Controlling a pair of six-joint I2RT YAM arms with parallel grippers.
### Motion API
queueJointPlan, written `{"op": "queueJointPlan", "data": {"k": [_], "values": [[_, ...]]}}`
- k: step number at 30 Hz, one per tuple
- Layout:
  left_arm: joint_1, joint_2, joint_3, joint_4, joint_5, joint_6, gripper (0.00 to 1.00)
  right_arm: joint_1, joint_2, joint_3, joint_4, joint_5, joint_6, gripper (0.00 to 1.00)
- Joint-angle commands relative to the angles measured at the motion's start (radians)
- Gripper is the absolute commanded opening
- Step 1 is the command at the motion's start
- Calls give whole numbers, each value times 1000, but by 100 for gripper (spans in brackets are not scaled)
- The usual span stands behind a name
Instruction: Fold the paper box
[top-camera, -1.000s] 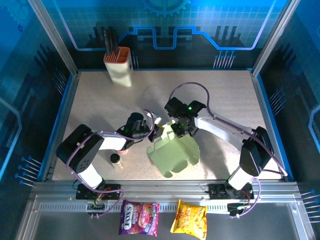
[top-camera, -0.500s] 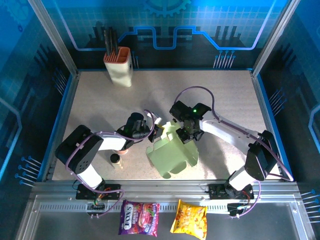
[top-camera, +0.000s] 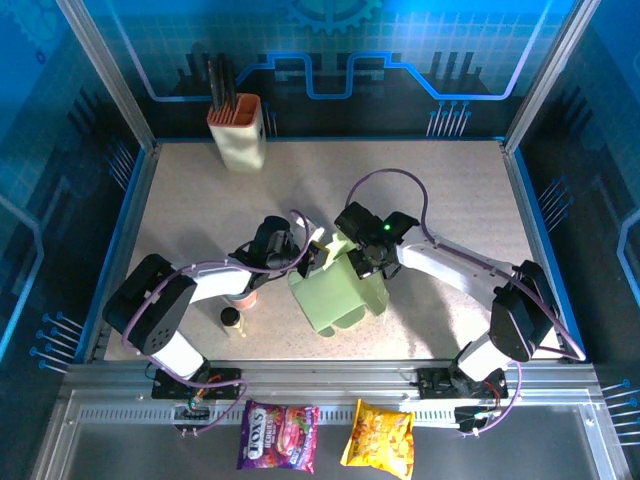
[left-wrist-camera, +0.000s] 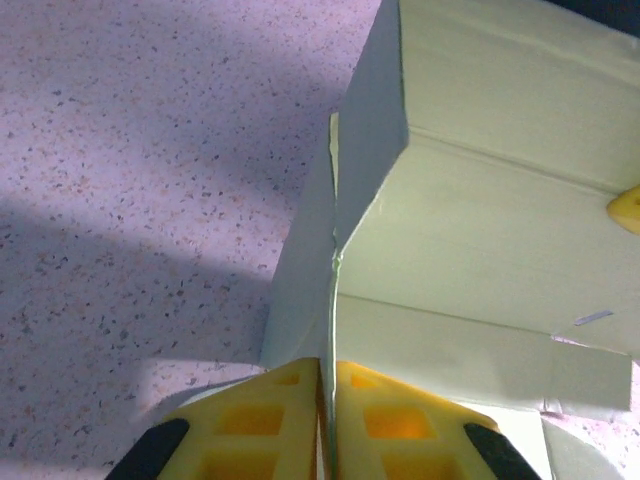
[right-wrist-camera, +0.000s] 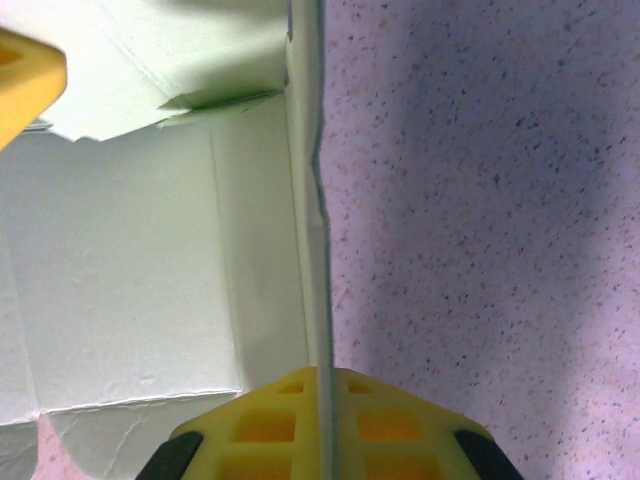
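The speckled table (top-camera: 450, 200) was seen from above, with the pale green paper box (top-camera: 340, 295) lying partly opened near its middle, between the two arms. A beige utensil holder (top-camera: 240, 140) was stood at the far left, well apart from the box. The left gripper (left-wrist-camera: 328, 378) was closed on a thin panel edge at the box's left side, the cardboard pinched between yellow pads (left-wrist-camera: 270, 400). The right gripper (right-wrist-camera: 322, 385) was likewise clamped on a panel edge at the box's right side.

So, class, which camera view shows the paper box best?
Top external: the whole paper box shows, pale green and partly folded. The wrist views are close-ups of thin wall edges, one pinched by the left gripper, one by the right gripper.
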Motion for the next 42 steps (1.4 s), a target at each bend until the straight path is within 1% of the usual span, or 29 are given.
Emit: {"op": "queueJointPlan", "data": {"k": [1, 5, 12, 15, 19, 21, 25, 28, 30, 31, 34, 37, 40, 42], "values": [[-6, 25, -3, -46, -26, 17, 14, 21, 5, -37, 91, 80, 19, 0], [-5, 61, 3, -71, -82, 4, 17, 26, 27, -63, 91, 70, 20, 0], [-5, 101, -14, -3, -100, -12, 21, 35, 32, -72, 85, 59, 13, 0], [-5, 99, -17, 25, -123, -10, 27, 38, 30, -69, 84, 57, 8, 0], [-3, 99, -2, 31, -157, 4, 40, 38, 30, -61, 79, 56, 5, 0], [-3, 104, 18, 12, -173, 14, 43, 39, 31, -59, 77, 56, 5, 0], [-2, 121, 50, 13, -141, 37, 46, 40, 29, -53, 68, 61, 6, 0], [-2, 138, 61, 37, -105, 45, 46, 40, 26, -50, 64, 63, 7, 0], [-2, 147, 62, 53, -85, 53, 42, 41, 25, -50, 62, 65, 9, 0], [-2, 152, 62, 53, -80, 56, 38, 41, 25, -49, 59, 66, 11, 0], [-3, 154, 54, 56, -78, 74, 22, 40, 24, -42, 52, 66, 11, 2], [-2, 153, 39, 60, -81, 97, 13, 41, 19, -33, 42, 67, 10, 7], [-1, 154, 28, 54, -93, 117, 8, 40, 6, -22, 36, 69, 10, 11], [-2, 154, 23, 55, -90, 131, 7, 38, -3, -17, 27, 72, 8, 16]]}}
